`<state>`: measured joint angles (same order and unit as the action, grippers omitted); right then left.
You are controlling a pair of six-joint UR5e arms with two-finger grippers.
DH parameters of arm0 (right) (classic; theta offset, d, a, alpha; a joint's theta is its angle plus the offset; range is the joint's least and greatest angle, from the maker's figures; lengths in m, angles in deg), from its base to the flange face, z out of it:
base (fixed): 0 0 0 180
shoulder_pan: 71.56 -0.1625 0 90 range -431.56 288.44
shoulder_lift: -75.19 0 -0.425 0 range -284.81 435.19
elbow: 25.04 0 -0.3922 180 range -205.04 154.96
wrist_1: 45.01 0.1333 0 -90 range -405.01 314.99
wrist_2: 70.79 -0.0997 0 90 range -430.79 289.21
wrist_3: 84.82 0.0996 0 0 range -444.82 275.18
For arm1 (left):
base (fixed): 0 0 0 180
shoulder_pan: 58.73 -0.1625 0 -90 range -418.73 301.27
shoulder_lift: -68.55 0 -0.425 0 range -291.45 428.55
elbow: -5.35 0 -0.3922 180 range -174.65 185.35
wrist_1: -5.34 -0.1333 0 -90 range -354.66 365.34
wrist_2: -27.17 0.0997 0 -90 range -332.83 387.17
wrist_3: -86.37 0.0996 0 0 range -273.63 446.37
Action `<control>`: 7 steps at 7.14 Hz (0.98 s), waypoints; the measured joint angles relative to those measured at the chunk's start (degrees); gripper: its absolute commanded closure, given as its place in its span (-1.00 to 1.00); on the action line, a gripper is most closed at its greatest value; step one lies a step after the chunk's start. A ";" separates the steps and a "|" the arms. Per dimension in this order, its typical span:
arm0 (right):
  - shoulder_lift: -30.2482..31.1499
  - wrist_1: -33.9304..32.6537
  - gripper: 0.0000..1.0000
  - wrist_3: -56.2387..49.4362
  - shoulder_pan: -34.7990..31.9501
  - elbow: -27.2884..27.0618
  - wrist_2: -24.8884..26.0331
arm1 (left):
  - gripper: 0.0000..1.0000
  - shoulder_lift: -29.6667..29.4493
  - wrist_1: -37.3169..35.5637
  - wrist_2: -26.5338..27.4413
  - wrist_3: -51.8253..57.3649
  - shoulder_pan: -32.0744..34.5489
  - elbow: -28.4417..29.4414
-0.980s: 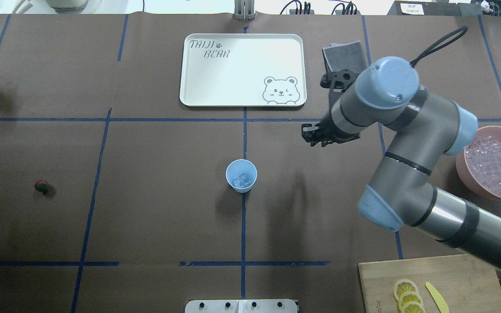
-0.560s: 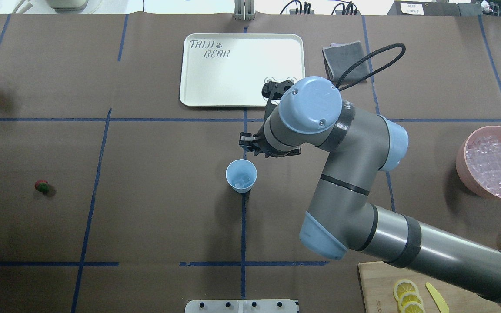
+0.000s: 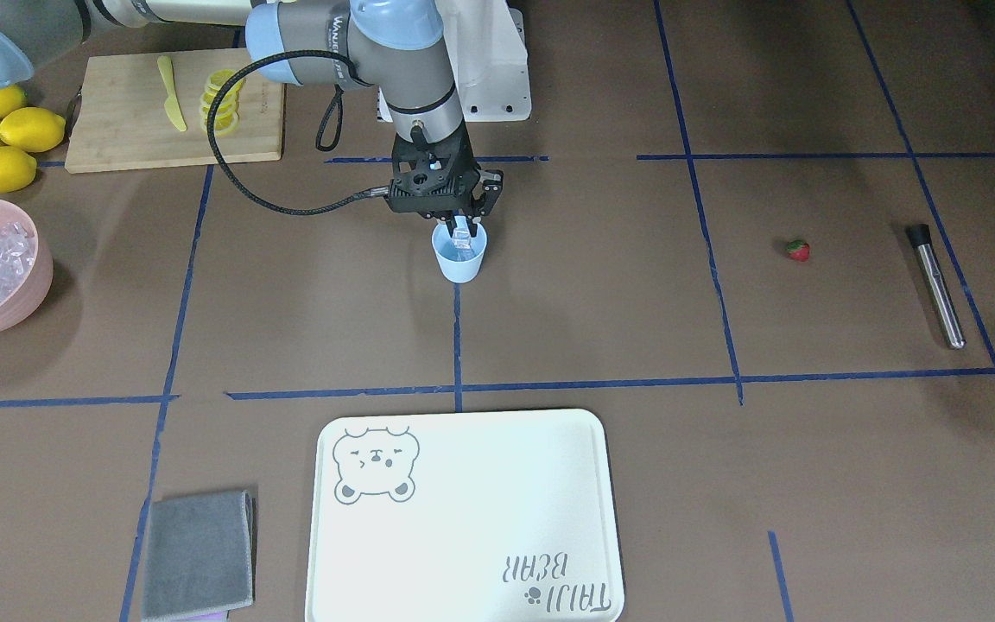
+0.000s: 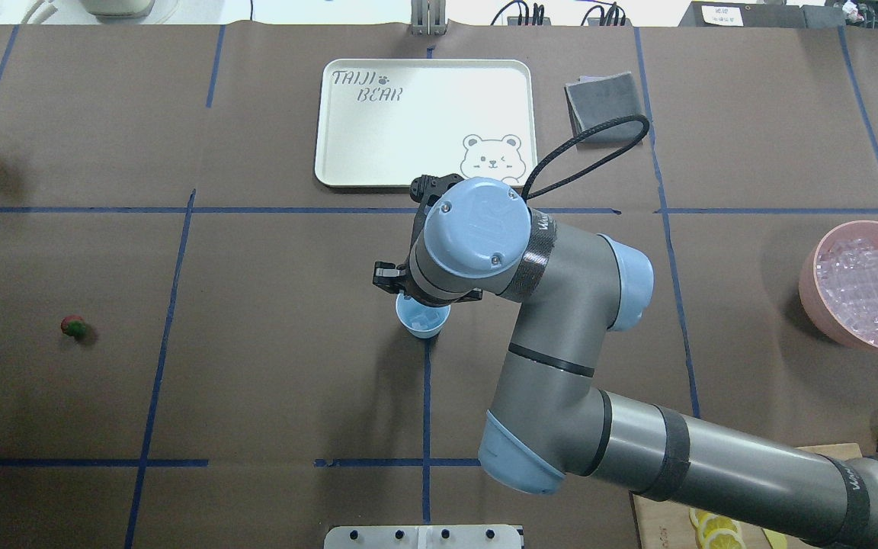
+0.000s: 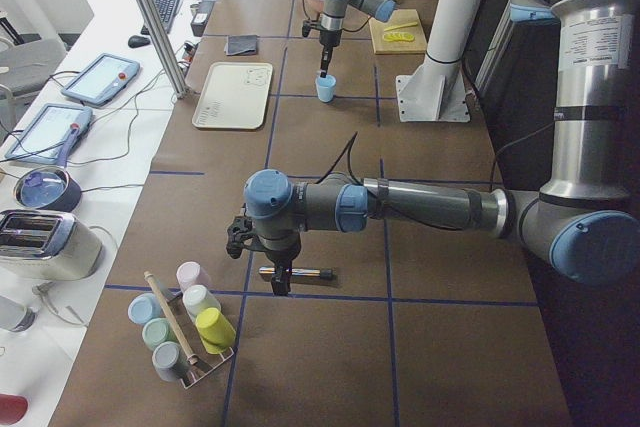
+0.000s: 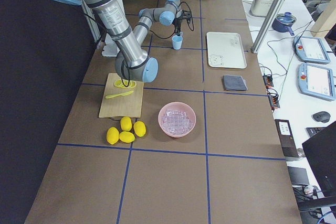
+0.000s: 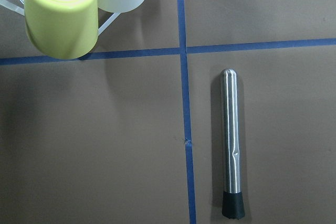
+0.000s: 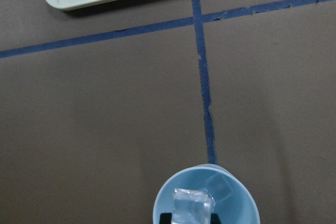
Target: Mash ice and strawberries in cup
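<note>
One small clear, glassy ice cube [image 8: 193, 203] is pinched between the fingers of the right gripper [image 3: 461, 228]. It hangs directly over the mouth of the small pale blue plastic cup [image 3: 460, 259], which stands mid-counter, well away from every edge. A second cube [image 8: 221, 186] already lies inside the cup. The tiny red strawberry [image 3: 798, 250] with its green leafy top lies on the bare counter toward the end on the robot's left. It is well apart from the cup and not yet in it. The large pink bowl [image 4: 808, 299] heaped with ice sits near the counter's right end. A steel muddler rod [image 7: 230, 140] with a black tip lies near the left end. The left gripper [image 5: 283, 285] hangs over it, but I cannot tell whether its fingers are apart or together.

The step in hand looks like loading ice. To do it well, keep the cube centred over the mouth and low enough that it cannot bounce off the rim. Part the fingers without brushing the light cup's wall, then lift straight up.
</note>
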<state>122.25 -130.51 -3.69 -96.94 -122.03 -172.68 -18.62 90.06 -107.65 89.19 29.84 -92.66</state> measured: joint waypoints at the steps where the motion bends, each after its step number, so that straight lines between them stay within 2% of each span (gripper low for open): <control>1: 0.50 -0.03 -0.98 -0.02 0.46 -0.12 0.07 | -1.00 -0.04 0.00 0.00 0.00 -0.15 0.01; 5: 0.82 -0.61 -0.98 -0.93 -0.10 -0.22 -0.99 | -1.00 -0.16 0.06 0.00 0.02 -0.24 -0.18; 7: 1.31 -5.21 -0.98 -7.65 -6.13 -0.28 -6.76 | -1.00 -0.18 0.03 0.06 0.37 -0.24 -0.38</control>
<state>123.56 -135.73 -11.34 -103.07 -122.31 -179.44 -18.80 90.09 -107.60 89.56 29.60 -93.04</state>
